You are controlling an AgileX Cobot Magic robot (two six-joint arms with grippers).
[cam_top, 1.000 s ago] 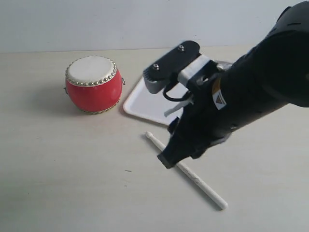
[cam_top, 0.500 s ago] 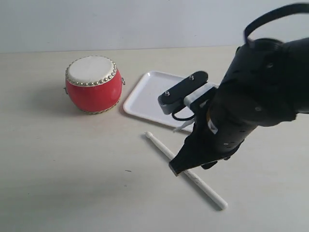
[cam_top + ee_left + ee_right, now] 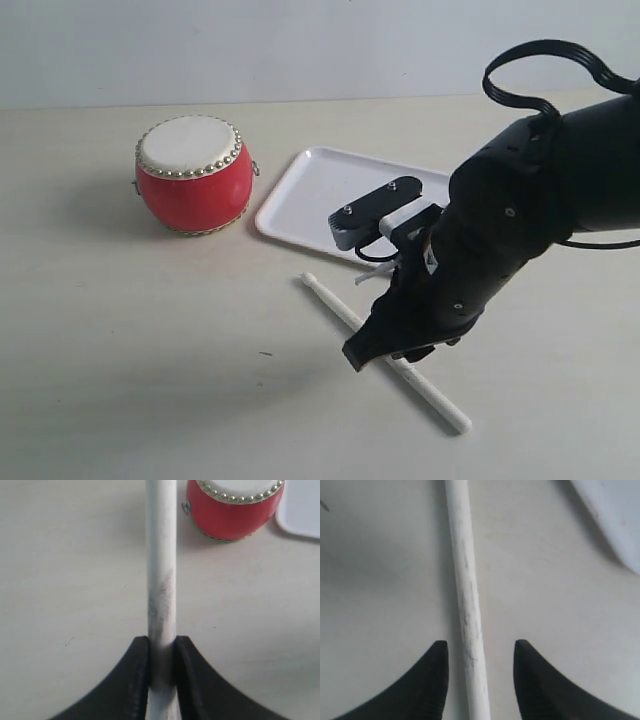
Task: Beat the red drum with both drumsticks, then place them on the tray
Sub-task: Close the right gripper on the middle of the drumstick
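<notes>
Exterior: loose drumstick [image 3: 330, 301] lies on the worktop [image 3: 150, 380], five o'clock from the red drum [image 3: 193, 175]; left wrist: left claw [image 3: 162, 642] clamped on the other drumstick [image 3: 161, 570]; right wrist: right claw [image 3: 479, 647] apart astride the loose one, should close centred.

We see a small squat red drum [image 3: 193, 185] with a cream-white skin and gold studs standing at the left of the pale worktop [image 3: 120, 350]. Near it on the right lies a flat white rectangular plastic tray [image 3: 305, 195] with rounded corners, its right part covered by the bulky black right arm [image 3: 510, 230]. In front of the tray and apart from its rim, a thin pale cream wooden drumstick [image 3: 330, 302] lies slanted on the worktop with its rounded tip towards the drum; the arm's claw [image 3: 385, 352] sits low over its middle, both ends showing, and we cannot tell how the jaws stand.
</notes>
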